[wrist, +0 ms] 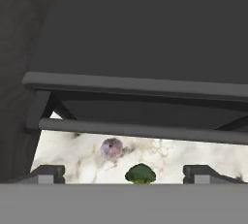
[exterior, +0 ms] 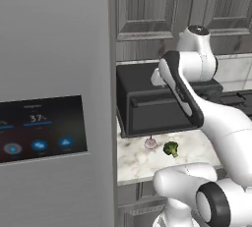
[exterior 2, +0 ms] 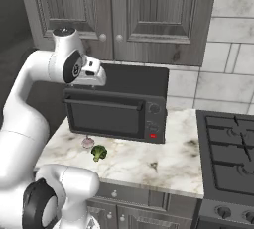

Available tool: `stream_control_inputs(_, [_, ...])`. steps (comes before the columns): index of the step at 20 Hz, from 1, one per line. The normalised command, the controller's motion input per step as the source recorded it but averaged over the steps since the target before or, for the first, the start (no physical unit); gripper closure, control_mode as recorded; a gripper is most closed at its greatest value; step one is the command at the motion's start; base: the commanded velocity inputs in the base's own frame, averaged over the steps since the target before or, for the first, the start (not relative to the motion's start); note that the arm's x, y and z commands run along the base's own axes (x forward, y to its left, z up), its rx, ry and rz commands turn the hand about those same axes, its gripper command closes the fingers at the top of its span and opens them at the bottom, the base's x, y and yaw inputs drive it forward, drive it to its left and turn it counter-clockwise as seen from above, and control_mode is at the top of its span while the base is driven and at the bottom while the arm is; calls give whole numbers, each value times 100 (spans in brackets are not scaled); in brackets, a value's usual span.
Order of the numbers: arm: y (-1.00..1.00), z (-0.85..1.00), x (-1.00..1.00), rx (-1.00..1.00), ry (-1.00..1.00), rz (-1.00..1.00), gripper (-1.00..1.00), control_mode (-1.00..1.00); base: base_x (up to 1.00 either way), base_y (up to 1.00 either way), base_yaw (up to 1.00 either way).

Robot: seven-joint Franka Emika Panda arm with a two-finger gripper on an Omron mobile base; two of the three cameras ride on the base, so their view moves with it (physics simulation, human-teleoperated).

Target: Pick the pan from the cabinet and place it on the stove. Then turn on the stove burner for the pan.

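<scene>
The grey wood-grain cabinet point(exterior 2: 149, 10) hangs above the counter with both doors shut, so the pan is hidden. Its small round knobs point(exterior 2: 102, 37) sit at the doors' lower inner corners. The same cabinet point(exterior: 145, 5) fills the top of the left base view. At the right edge stands the black stove point(exterior 2: 228, 143), with the front-left stove burner point(exterior 2: 240, 169) under its grate. My gripper point(wrist: 126, 173) is open and holds nothing. It hovers over the front top edge of the black countertop oven, well below the cabinet doors, and its white hand point(exterior 2: 92, 74) shows there.
The black countertop oven point(exterior 2: 116, 109) sits on the marble counter point(exterior 2: 149, 161) under the cabinet. In front of it lie a broccoli floret point(exterior 2: 99, 152) and a small pinkish round thing point(exterior 2: 88, 142). A steel fridge point(exterior: 54, 98) stands as a wall on the left.
</scene>
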Motion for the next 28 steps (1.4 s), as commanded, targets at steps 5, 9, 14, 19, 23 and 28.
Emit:
stream_control_inputs(5, [-17,15,-27,8,-42,-1,-100,-100,0,0,0])
stream_control_inputs(9, [-28,57,0,8,-19,-4,-100,-100,0,0,0])
stream_control_inputs(14, [-40,54,4,3,-22,-4,-100,-100,0,0,0])
stream_control_inputs(19, [-25,37,7,0,-15,0,-100,-100,0,0,0])
stream_control_inputs(23, [-17,22,0,-3,-23,0,-100,-100,0,0,0])
stream_control_inputs(28, [-26,29,0,-5,-24,0,-100,-100,0,0,0])
